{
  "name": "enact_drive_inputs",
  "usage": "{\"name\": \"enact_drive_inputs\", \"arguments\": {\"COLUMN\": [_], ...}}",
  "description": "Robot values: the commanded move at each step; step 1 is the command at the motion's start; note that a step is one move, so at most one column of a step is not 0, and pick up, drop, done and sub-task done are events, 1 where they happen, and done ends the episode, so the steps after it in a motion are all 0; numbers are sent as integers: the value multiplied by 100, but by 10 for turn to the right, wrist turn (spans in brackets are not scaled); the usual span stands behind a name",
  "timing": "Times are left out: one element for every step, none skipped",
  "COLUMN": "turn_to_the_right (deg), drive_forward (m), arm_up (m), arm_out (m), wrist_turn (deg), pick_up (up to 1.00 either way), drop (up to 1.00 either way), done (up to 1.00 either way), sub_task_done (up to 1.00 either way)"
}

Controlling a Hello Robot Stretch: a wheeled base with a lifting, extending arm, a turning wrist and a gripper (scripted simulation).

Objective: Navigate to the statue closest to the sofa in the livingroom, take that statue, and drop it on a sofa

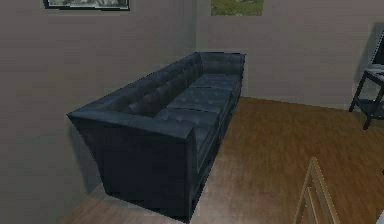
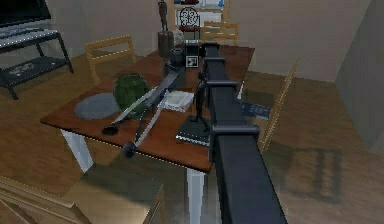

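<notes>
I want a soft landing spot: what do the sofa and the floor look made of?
The sofa looks upholstered in dark blue leather or vinyl, judging by its tufted back and faint sheen. The floor is probably brown wood planks, with visible board lines.

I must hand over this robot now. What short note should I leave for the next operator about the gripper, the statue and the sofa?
Gripper: out over the table's near end, near the dark statue; I cannot tell whether it holds anything.
Statue: stands on the table.
Sofa: dark blue, straight ahead in the forward view.
Done: the robot is at the statue.
Left: take the statue, carry it to the sofa, drop it there.
</notes>
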Motion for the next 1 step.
{"name": "enact_drive_inputs", "arguments": {"turn_to_the_right": [0], "drive_forward": [0], "arm_up": [0], "arm_out": [0], "wrist_turn": [450], "pick_up": [0], "drop": [0], "done": [0], "sub_task_done": [0]}}
